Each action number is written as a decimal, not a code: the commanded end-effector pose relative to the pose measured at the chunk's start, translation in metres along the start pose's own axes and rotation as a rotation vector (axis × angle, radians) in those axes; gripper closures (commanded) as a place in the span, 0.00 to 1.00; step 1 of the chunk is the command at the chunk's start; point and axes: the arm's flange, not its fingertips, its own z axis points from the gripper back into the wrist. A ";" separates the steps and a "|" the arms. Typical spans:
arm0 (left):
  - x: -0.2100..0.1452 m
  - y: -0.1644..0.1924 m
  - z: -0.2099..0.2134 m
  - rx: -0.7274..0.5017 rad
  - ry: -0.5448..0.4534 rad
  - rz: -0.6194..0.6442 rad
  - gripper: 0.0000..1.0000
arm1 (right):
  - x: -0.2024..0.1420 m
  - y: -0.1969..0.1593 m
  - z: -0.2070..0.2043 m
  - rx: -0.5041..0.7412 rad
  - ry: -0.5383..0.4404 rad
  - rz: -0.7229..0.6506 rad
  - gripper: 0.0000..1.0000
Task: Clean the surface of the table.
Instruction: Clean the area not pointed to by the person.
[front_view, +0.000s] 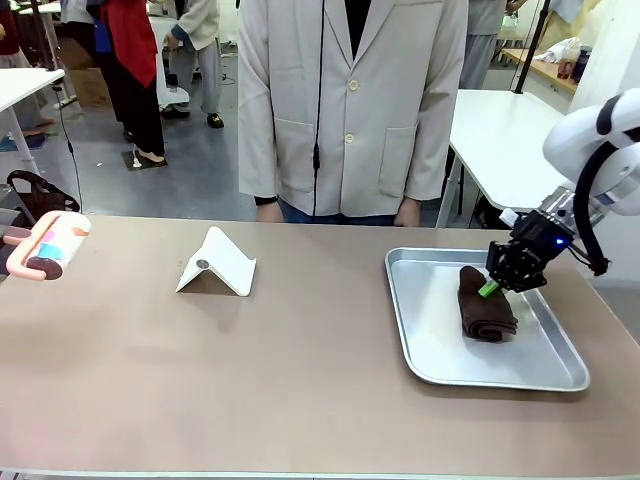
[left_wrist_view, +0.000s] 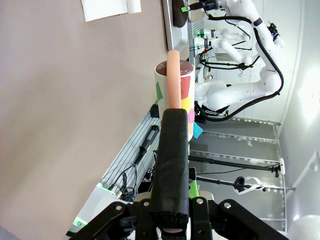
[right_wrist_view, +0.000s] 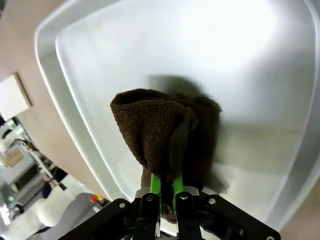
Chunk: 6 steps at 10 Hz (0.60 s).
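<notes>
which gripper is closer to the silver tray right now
Right. The right gripper is over the tray, shut on the brown cloth in it. The left gripper is at the far left end of the table, holding a mug by its handle.

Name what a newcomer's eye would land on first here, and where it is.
The right gripper is shut on a dark brown cloth in the silver tray at the right of the table. At the left edge, the left gripper holds a pink-handled mug with coloured patches. A person in a pale coat stands at the far side.
</notes>
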 end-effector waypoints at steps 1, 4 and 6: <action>-0.001 -0.004 0.000 -0.015 -0.008 -0.012 0.78 | -0.008 -0.010 0.007 0.071 -0.033 -0.046 0.90; -0.001 -0.004 0.000 -0.015 -0.008 -0.012 0.78 | -0.009 -0.024 0.015 0.249 0.019 0.000 0.90; -0.001 -0.004 0.000 -0.015 -0.008 -0.012 0.78 | -0.016 -0.028 0.023 0.493 0.112 0.088 0.90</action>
